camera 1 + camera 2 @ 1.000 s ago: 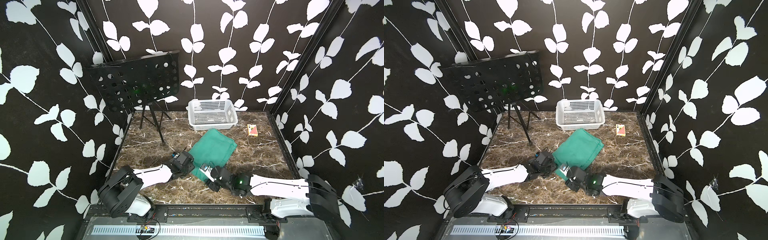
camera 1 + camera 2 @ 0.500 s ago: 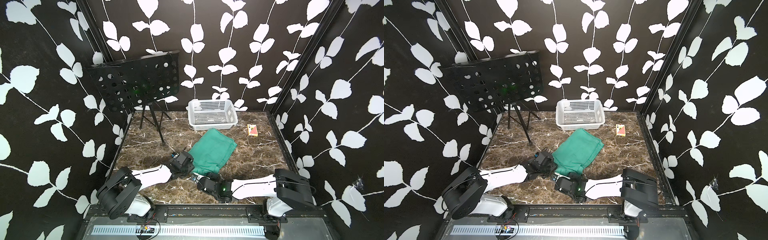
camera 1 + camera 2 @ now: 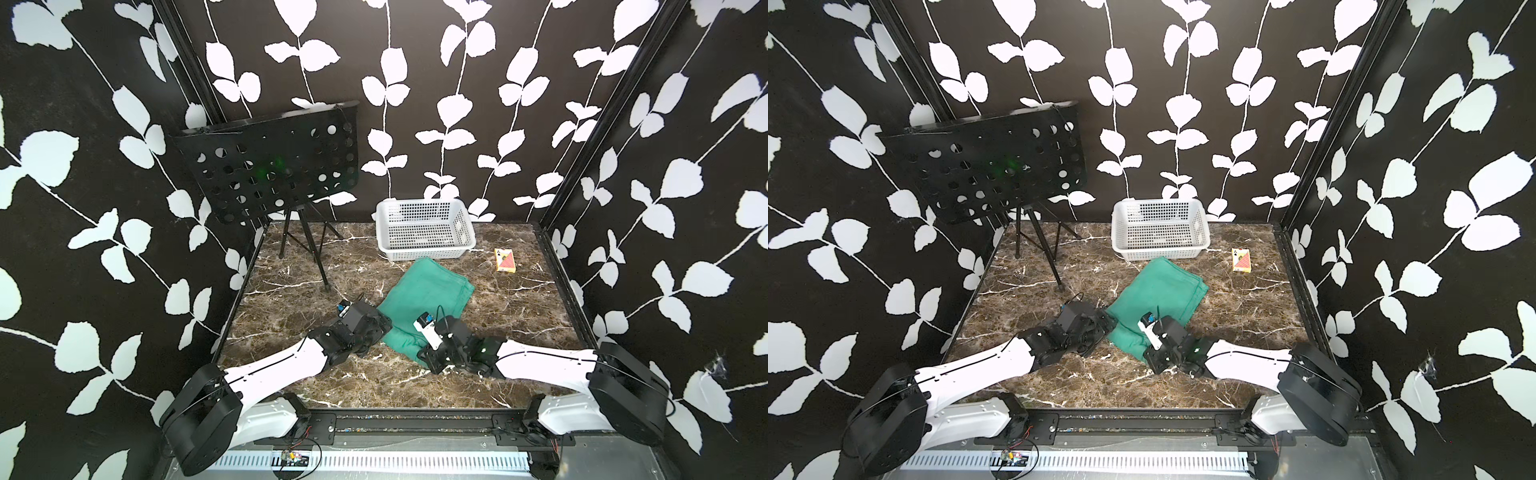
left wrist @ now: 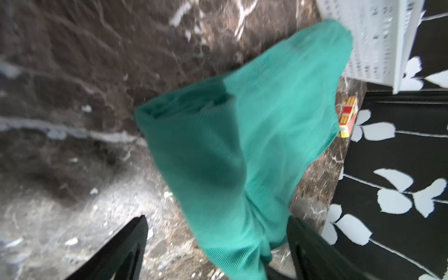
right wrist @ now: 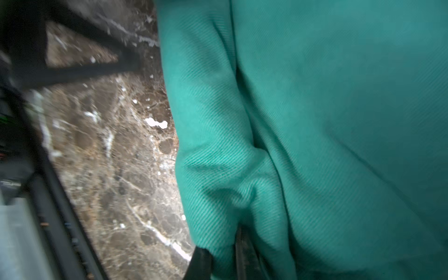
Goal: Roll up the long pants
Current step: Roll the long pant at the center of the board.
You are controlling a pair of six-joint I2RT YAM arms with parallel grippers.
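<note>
Long pants: the long pants (image 3: 428,297) lie folded into a thick teal slab at the centre of both top views (image 3: 1158,291), on the marble worktop (image 3: 519,324); their upper tip sits just below the white basket (image 3: 424,245), contact not clear; their lower end lies between the two pincers
Left pincer: the left pincer (image 3: 380,328) is at the cloth's lower-left edge; in the left wrist view (image 4: 217,219) its fingers (image 4: 126,247) are spread wide; a raised fold runs between them, against one finger and clear of the other, unclamped
Right pincer: the right pincer (image 3: 426,353) is at the cloth's lower-right edge; in the right wrist view (image 5: 220,257) its fingers are nearly together, nipping a fold of the pants' edge
Elsewhere: a playing-card box (image 3: 505,261) lies right of the basket, well apart from the pants; a black music stand (image 3: 274,166) stands upper left
</note>
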